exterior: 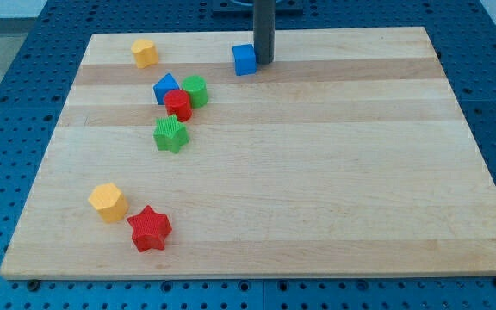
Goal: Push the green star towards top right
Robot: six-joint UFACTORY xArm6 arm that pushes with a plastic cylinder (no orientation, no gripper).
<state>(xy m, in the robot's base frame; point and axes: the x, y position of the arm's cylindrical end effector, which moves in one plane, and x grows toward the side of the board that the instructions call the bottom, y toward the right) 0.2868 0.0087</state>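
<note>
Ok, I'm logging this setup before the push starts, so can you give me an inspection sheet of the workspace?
Surface: wooden board, flat, lying on a blue perforated base.
Job's things: green star left of centre, just below the red block in a cluster.
Clutter: blue block and green block in that cluster; blue cube near the view's top; yellow block top left; yellow block and red star bottom left.
Grippers: none; my tip stands beside the blue cube's right side, far from the green star.
Cables: nothing seen.
Surroundings: pale floor at the top corners.
</note>
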